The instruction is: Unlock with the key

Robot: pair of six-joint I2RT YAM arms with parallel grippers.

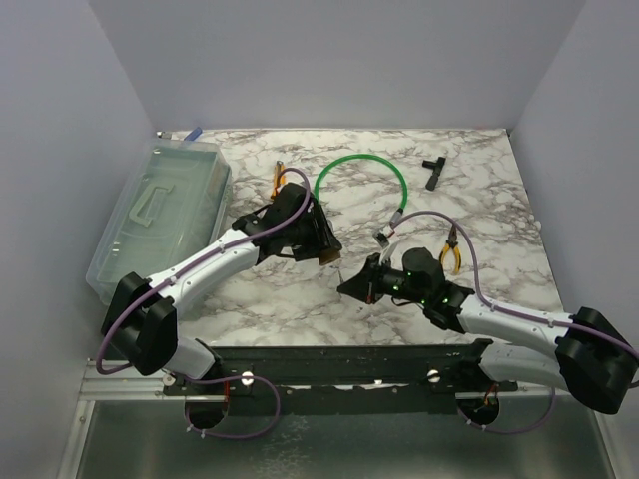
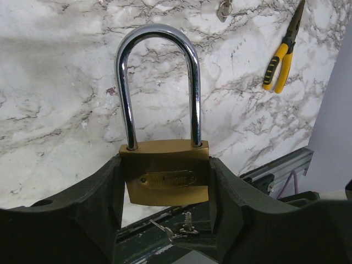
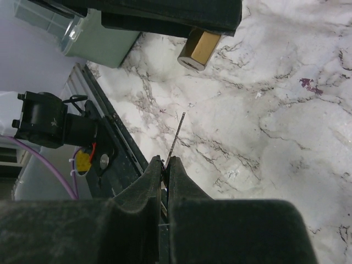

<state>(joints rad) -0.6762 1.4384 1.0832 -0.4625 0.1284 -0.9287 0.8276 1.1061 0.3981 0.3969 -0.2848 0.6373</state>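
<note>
My left gripper point(image 2: 165, 190) is shut on the brass padlock point(image 2: 165, 170) and clamps its body from both sides. The steel shackle point(image 2: 159, 82) points away over the marble and sits closed in the body. In the top view the left gripper point(image 1: 324, 244) holds the padlock point(image 1: 328, 258) above the table's middle. My right gripper point(image 3: 166, 160) is shut on the key point(image 3: 177, 135). Its thin blade sticks out edge-on toward the padlock's underside point(image 3: 198, 48), with a gap between them. In the left wrist view the key point(image 2: 188, 219) stands just below the padlock, spare keys hanging beside it.
A clear plastic box point(image 1: 160, 215) stands at the left. A green cable loop point(image 1: 361, 175), a black T-shaped tool point(image 1: 433, 170) and an orange-handled tool point(image 1: 278, 180) lie at the back. Yellow-handled pliers point(image 1: 451, 254) lie right of centre. A black rail point(image 1: 339, 364) runs along the near edge.
</note>
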